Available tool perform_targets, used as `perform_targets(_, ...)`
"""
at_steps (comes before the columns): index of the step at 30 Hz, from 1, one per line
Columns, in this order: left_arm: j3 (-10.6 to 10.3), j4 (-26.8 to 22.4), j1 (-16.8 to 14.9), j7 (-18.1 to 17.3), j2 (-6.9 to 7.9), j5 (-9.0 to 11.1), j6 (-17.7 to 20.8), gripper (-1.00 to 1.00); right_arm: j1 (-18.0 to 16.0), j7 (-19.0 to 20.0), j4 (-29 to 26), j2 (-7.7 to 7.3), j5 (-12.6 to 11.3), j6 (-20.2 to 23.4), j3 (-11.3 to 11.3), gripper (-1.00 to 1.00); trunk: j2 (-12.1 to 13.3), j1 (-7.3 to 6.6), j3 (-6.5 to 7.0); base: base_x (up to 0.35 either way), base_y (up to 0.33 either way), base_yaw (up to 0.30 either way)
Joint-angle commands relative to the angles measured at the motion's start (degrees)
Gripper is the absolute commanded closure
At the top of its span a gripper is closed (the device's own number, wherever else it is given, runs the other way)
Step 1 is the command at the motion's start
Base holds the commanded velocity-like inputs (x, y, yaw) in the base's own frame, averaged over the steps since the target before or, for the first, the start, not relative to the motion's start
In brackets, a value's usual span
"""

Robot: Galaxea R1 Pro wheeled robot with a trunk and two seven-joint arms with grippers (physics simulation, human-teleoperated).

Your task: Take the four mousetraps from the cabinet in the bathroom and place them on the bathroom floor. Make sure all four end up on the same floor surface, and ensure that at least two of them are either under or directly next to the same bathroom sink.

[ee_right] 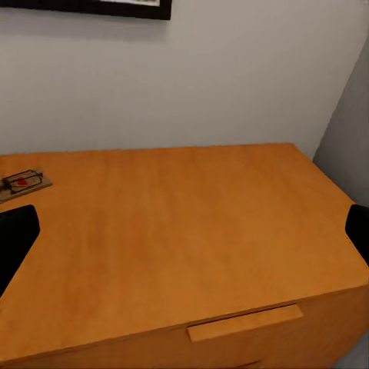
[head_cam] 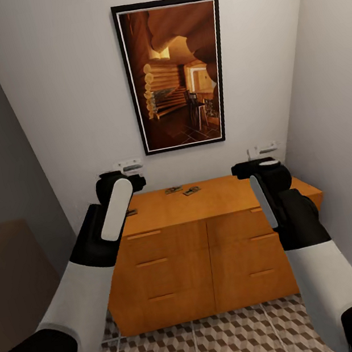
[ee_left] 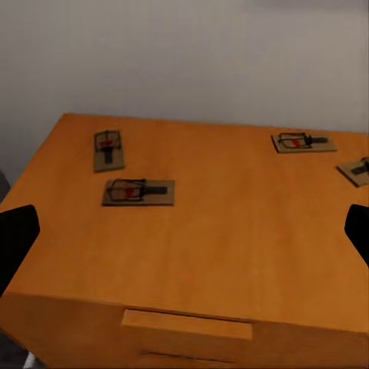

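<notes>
four mousetraps (ee_left: 138, 191) flat on cabinet (head_cam: 212, 250) top, two near its left end, two mid-back, left claw (ee_left: 184, 231) and right claw (ee_right: 184, 231) both released, empty, hovering over top, patterned bathroom floor (head_cam: 200, 348) in front

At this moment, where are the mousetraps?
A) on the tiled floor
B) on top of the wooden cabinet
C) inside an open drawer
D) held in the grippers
B: the left wrist view shows the mousetraps lying flat on the cabinet top, drawers closed.
</notes>
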Motion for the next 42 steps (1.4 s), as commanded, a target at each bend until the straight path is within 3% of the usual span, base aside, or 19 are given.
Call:
perform_targets(1,-0.6,-0.1,0.1,0.9,-0.01,0.5,0.2,-1.00,0.0,-0.1,-0.1,0.02,0.3,0.3,0.5,-1.00,0.0,0.00,-0.07,0.000,0.000,0.000)
perform_targets(4,-2.9,-0.5,0.6,1.4,-0.09,0.6,0.2,-1.00,0.1,-0.4,-0.2,0.02,0.3,0.2,1.2,-1.00,0.0,0.00,-0.07,0.000,0.000,0.000)
perform_targets(5,-4.8,-0.7,0.8,1.7,-0.12,0.6,0.2,-1.00,0.2,-0.4,-0.2,-0.04,0.3,0.1,1.5,-1.00,0.0,0.00,-0.07,0.000,0.000,0.000)
perform_targets(7,-6.7,-0.7,0.9,1.8,-0.14,0.6,0.2,-1.00,0.2,-0.5,-0.2,-0.11,0.3,0.1,1.7,-1.00,0.0,0.00,-0.07,0.006,0.000,0.000)
perform_targets(11,-9.2,-0.7,1.0,1.9,-0.13,0.8,0.2,-1.00,0.4,-0.3,-0.2,-0.20,0.2,0.0,1.9,-1.00,0.0,0.00,-0.07,0.114,0.000,0.000)
perform_targets(13,-9.6,-0.5,1.1,1.8,-0.03,1.1,0.2,-1.00,0.5,-0.1,-0.1,-0.19,0.2,0.0,2.0,-1.00,0.0,0.00,-0.07,0.249,0.000,0.000)
perform_targets(17,-9.5,0.1,1.7,1.5,0.07,4.0,0.1,-1.00,0.7,0.1,0.0,-0.16,0.2,0.0,2.1,-1.00,0.0,0.00,-0.07,0.305,0.000,0.000)
perform_targets(22,-9.4,0.5,2.0,1.4,0.28,10.2,0.0,-1.00,0.8,0.2,0.0,-0.15,0.1,-0.1,2.2,-1.00,0.0,0.00,-0.07,0.328,0.000,0.000)
perform_targets(25,-9.4,0.7,2.1,1.4,0.33,12.5,0.0,-1.00,1.1,0.2,0.2,-0.10,-0.1,-0.1,2.2,-1.00,0.0,0.00,-0.07,0.334,0.000,0.000)
perform_targets(32,-7.6,0.1,0.5,-0.2,0.96,14.6,-1.6,-1.00,1.6,-1.4,1.8,-1.04,-1.9,-1.7,3.8,-1.00,0.0,0.00,-0.07,0.096,0.000,0.000)
perform_targets(38,-9.5,1.2,1.6,-1.5,1.58,16.6,-1.4,-1.00,0.4,-3.3,3.7,0.62,-4.1,-3.7,5.8,-1.00,0.0,0.00,-0.07,0.000,0.000,0.000)
perform_targets(42,-10.2,0.2,2.9,-0.2,2.19,15.3,-1.2,-1.00,0.1,-2.0,2.4,1.52,-3.5,-2.4,5.3,-1.00,0.0,0.00,-0.07,0.000,0.000,0.000)
